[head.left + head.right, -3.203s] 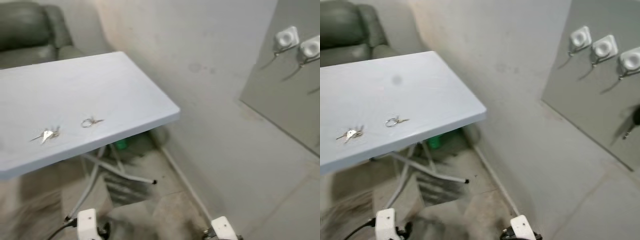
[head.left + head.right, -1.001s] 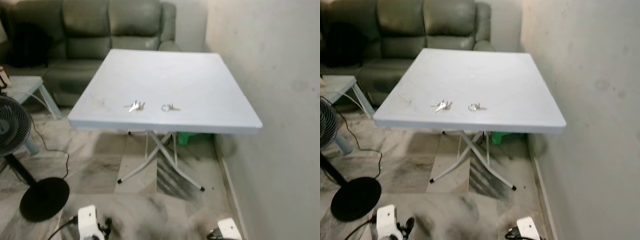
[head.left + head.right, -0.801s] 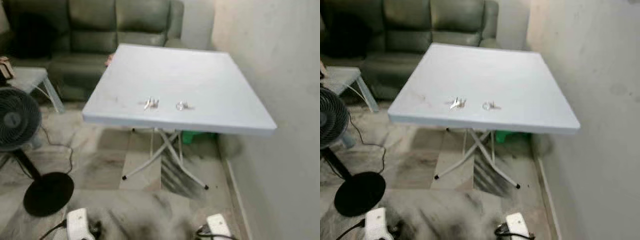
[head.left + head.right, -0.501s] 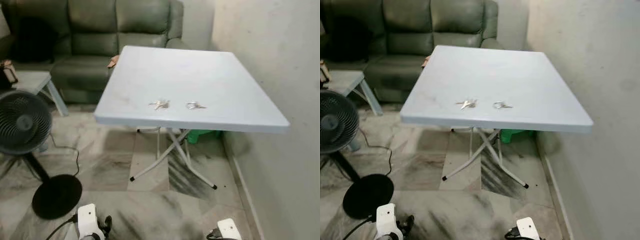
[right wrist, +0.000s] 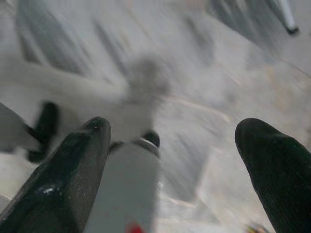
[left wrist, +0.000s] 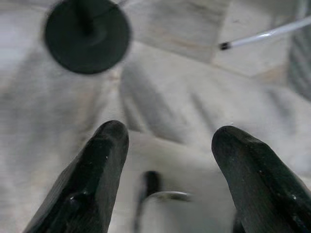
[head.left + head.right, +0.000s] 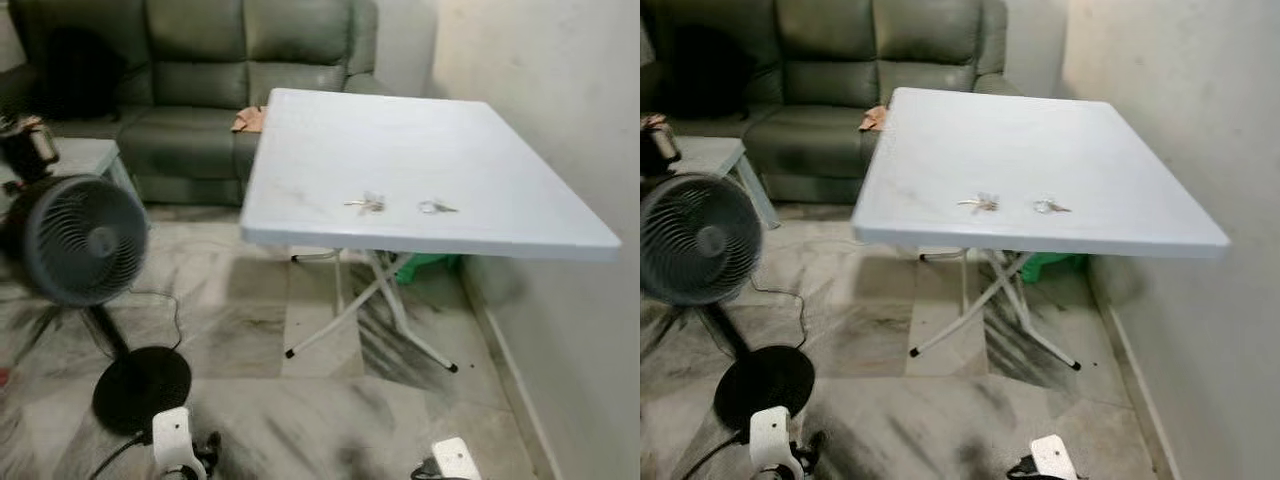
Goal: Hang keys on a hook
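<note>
Approach step. Two sets of keys (image 7: 370,204) and (image 7: 436,207) lie centre-frame on white table (image 7: 330,140). Left gripper (image 6: 167,145) and right gripper (image 5: 170,141) hang spread, empty. Next: close in, pick.

A white folding table (image 7: 400,150) is placed beside a plain pale wall (image 7: 560,90). A dark green sofa (image 7: 190,60) is seen behind it. The floor (image 7: 250,330) is covered with grey-veined marble tiles.
</note>
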Controlling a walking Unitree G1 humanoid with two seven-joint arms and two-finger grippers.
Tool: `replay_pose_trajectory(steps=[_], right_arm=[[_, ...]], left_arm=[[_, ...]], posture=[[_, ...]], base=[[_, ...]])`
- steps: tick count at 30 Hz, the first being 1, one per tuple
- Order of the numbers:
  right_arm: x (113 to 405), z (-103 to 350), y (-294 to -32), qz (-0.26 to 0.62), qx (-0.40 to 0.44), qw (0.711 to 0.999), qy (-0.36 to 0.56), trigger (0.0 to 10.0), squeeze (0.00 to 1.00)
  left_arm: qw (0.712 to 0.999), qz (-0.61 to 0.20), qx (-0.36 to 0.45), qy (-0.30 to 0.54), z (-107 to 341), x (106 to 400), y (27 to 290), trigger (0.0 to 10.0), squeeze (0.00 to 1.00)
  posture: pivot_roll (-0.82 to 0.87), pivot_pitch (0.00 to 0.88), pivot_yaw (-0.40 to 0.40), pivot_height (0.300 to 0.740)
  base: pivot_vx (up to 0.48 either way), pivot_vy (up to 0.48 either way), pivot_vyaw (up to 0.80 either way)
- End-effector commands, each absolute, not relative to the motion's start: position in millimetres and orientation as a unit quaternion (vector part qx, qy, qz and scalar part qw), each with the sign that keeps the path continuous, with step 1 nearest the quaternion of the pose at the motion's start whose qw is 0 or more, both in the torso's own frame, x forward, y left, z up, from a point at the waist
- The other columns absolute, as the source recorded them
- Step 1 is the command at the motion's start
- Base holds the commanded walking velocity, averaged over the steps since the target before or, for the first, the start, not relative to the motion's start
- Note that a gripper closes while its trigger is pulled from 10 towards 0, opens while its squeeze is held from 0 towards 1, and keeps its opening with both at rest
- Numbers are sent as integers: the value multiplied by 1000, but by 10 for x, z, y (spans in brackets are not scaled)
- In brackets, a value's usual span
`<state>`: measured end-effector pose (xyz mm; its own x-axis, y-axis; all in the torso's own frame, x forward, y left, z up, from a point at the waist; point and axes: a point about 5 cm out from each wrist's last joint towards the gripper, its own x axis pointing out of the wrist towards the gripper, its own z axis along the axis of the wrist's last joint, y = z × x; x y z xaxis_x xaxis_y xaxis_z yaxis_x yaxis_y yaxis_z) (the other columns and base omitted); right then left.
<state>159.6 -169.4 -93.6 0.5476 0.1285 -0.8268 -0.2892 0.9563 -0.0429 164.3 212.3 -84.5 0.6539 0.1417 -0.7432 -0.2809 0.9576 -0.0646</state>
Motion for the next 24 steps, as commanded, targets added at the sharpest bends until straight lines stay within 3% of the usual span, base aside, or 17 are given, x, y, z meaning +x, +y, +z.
replay_pose_trajectory(steps=[1, 9, 24], right_arm=[[1555, -941, -1834, 108, -99, 870, 470, 10000, 0], [1559, -942, -1840, 111, -118, 867, 472, 10000, 0], [1802, -809, -1839, 118, -110, 897, 412, 10000, 0]], left_arm=[[910, 104, -87, 391, -821, 1733, 2029, 10000, 0], [910, 96, -76, 397, -842, 1682, 2020, 10000, 0], [934, 82, -77, 340, -763, 1743, 2026, 10000, 0]], posture=[[-62, 0, -47, 732], [-62, 0, -46, 732], [-69, 0, -49, 732]], base=[[0, 0, 0], [0, 0, 0], [0, 0, 0]])
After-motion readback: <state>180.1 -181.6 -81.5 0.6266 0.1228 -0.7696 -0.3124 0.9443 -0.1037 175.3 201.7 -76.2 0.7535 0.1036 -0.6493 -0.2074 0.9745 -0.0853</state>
